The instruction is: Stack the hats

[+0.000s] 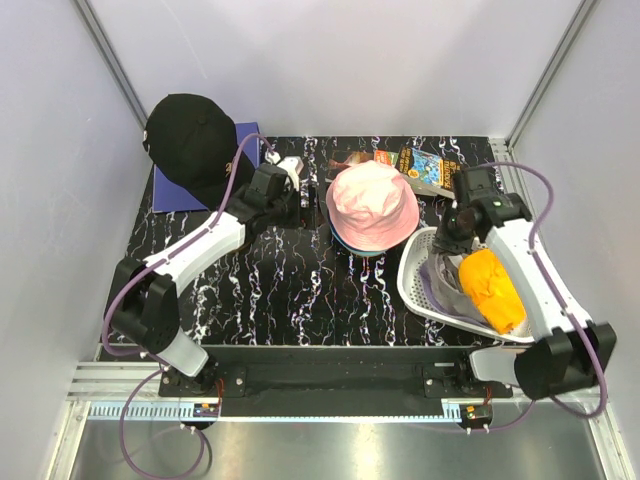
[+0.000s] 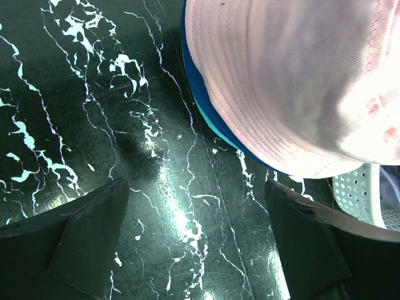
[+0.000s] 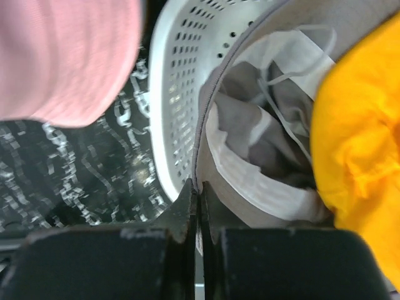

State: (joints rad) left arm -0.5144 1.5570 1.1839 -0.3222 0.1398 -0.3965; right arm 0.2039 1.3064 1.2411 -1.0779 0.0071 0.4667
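Note:
A pink bucket hat (image 1: 372,200) tops a pile in the table's middle, with a blue brim (image 2: 197,87) and a teal edge (image 2: 215,128) showing under it. My left gripper (image 1: 295,185) hangs open just left of that pile, only table between its fingers (image 2: 197,212). A black cap (image 1: 190,145) sits at the back left. In the white basket (image 1: 410,270) lie an orange hat (image 1: 492,290) and a lavender-grey hat (image 3: 250,206). My right gripper (image 3: 199,190) is shut on that lavender hat's brim at the basket's back left.
Two snack packets (image 1: 425,165) lie at the back behind the pile. A violet sheet (image 1: 240,150) lies under the black cap. The basket is tilted at the right edge, close to my right arm. Enclosure walls stand on three sides.

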